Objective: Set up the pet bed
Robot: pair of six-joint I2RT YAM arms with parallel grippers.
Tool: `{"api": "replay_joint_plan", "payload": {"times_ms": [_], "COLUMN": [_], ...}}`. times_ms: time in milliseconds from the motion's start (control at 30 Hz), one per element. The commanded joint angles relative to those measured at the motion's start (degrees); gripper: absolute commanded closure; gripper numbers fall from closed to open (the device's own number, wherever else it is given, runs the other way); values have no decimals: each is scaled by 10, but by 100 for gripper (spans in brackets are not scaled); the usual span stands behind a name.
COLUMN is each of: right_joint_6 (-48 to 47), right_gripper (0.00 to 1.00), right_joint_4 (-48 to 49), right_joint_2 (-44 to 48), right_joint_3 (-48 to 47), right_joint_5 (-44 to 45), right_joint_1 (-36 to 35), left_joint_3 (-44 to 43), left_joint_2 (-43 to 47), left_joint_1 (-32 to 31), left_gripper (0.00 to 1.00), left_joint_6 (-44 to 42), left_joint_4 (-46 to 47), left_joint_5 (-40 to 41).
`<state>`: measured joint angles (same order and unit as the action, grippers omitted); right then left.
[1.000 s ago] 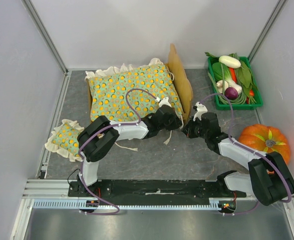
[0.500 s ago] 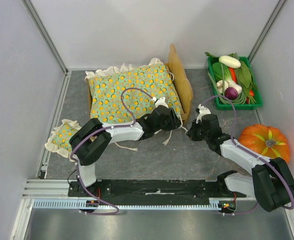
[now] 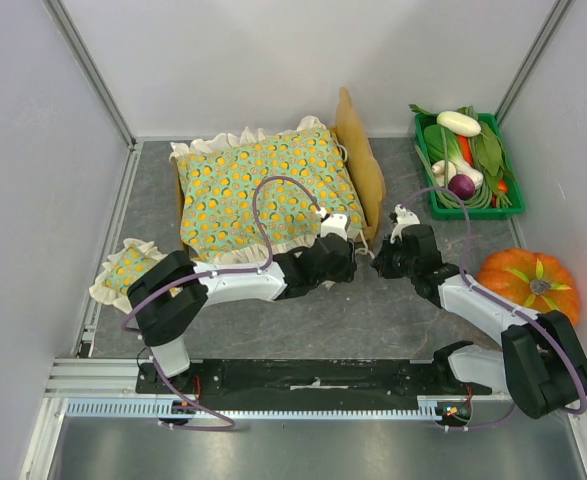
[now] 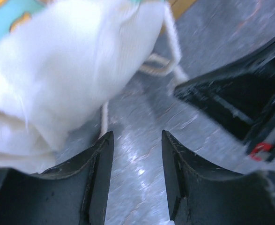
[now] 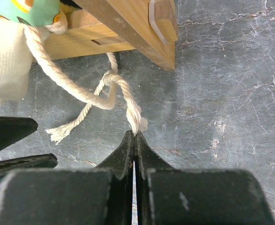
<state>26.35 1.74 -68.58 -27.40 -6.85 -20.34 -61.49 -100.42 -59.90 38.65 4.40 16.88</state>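
Note:
The pet bed [image 3: 361, 160] is a light-wood frame with an arched headboard at its right end. A green orange-dotted cushion [image 3: 263, 185] lies on it and hides its base. My right gripper [image 5: 135, 135] is shut on the end of a white cord [image 5: 128, 101] that runs from the cushion corner past the bed's wooden corner [image 5: 132, 23]. In the top view it [image 3: 381, 263] sits just in front of the headboard. My left gripper [image 4: 137, 138] is open and empty over the grey floor, beside the cushion's white frill [image 4: 57, 70]; in the top view it [image 3: 351, 262] is close to the right gripper.
A small matching pillow [image 3: 128, 275] lies at the left. A green crate of vegetables [image 3: 470, 165] stands at the back right, and an orange pumpkin [image 3: 528, 285] sits to the right. The right arm's black body [image 4: 235, 103] fills the left wrist view's right side.
My left gripper has moved slightly left and toward the near side, off the cushion's front corner. My right gripper has shifted only slightly, still by the headboard.

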Motion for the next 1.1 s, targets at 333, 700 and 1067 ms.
{"api": "replay_joint_plan", "payload": {"times_ms": [333,700,1067], "right_joint_6": [4,8,-15], "right_gripper": [100,100,100], "right_joint_4": [18,15,-10], "right_joint_2": [5,11,-5], "right_joint_3": [-27,-32,-81], "right_joint_5": [-21,-22,29], "right_joint_1": [2,3,39], "left_joint_3": [30,42,37], "left_joint_2": [-45,-66,32], "left_joint_1": [-22,-25,-19], "left_gripper": [44,78,98], "left_joint_6": [-109,-122,-108], "left_joint_4": [-68,-70,-128], "left_joint_5": [90,61,92]}}
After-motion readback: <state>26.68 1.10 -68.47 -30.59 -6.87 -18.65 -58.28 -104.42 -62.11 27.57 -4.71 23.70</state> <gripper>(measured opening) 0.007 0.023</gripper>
